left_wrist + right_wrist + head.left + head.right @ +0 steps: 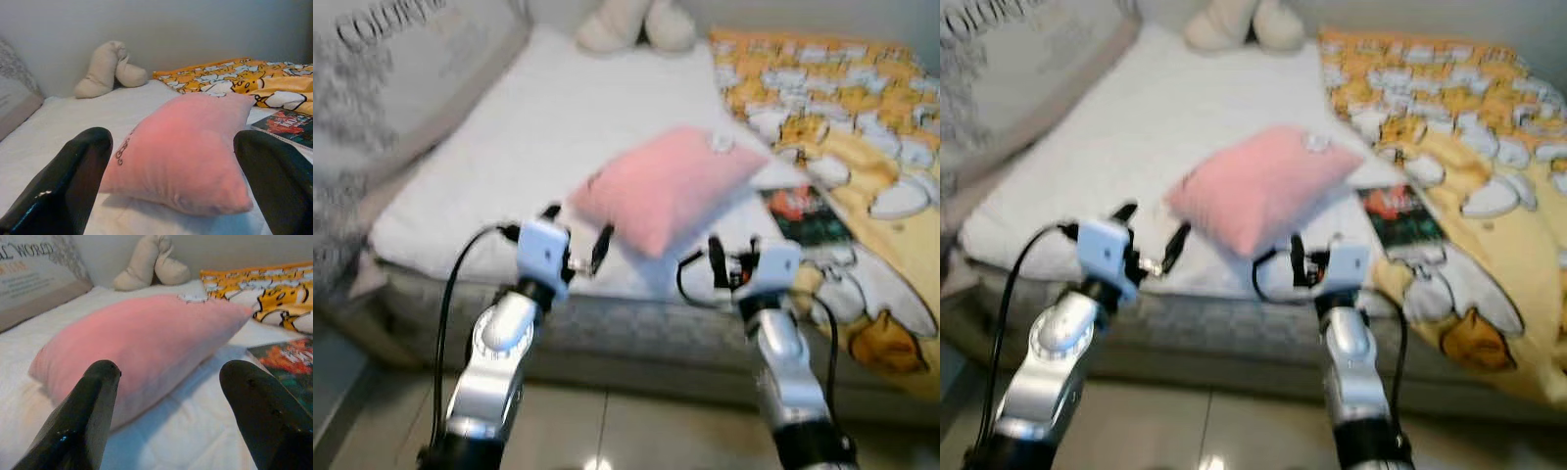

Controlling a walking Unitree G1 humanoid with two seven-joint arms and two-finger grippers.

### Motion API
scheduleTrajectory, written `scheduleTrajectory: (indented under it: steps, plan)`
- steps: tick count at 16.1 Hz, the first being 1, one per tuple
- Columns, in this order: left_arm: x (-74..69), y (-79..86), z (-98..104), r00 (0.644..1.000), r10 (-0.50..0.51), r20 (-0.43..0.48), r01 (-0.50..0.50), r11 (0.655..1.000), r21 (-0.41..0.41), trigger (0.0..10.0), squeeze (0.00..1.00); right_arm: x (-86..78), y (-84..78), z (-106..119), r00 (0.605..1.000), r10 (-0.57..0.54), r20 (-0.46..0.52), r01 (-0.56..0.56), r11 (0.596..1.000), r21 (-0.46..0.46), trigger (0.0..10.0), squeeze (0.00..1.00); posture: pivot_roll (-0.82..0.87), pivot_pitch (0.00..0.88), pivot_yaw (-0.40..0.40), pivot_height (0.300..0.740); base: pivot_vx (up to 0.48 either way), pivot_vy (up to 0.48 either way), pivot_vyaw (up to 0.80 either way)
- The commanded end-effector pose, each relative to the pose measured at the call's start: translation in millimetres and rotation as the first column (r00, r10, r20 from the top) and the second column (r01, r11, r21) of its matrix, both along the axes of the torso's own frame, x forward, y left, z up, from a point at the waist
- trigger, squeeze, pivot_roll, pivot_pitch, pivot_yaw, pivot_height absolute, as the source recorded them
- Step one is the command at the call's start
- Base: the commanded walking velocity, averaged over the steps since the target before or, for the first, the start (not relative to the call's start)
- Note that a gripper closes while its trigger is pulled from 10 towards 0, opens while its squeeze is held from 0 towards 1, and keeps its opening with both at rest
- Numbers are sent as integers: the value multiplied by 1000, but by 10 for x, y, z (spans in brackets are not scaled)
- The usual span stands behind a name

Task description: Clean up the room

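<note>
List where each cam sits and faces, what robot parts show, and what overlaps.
Left and right eye views: on the head, looking forward and down at the bed; both silver arms show.
Left wrist view: looks along the left gripper, fingers apart, at the pink pillow.
Right wrist view: looks along the right gripper, fingers apart, at the same pillow.
Shared by all: pillow, beige plush toy, yellow blanket, book.
</note>
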State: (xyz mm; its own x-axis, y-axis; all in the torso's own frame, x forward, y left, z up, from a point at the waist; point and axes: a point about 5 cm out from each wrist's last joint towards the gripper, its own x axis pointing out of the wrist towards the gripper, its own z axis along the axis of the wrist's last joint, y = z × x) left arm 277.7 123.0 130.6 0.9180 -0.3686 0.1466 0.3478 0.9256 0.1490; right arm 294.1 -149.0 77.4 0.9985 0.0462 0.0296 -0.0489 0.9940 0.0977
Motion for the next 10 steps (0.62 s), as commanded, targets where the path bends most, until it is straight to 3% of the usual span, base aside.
scheduleTrajectory:
  steps: [1,5,6,8,10]
  plan:
    - [7,-87,34,1000,-25,10,25,1000,1,10000,0,-5,-19,64,999,20,33,-19,1000,-13,10000,0,83,0,4,740,409,251,0]
    - [23,-106,48,1000,-20,6,20,1000,-14,10000,0,-18,292,233,972,218,93,-221,975,25,10000,0,79,0,7,740,400,256,0]
    - [37,-112,46,1000,-10,-7,9,1000,-29,10000,0,-25,361,252,957,275,89,-279,959,38,10000,0,77,0,9,740,0,0,0]
    - [61,-111,38,1000,2,-17,-2,1000,-17,10000,0,-23,350,121,949,316,5,-316,949,-7,10000,0,76,0,10,740,0,0,0]
    - [63,-117,37,1000,-10,-19,9,1000,-18,10000,0,-3,231,-42,954,286,-87,-290,957,-31,10000,0,77,0,12,740,0,0,0]
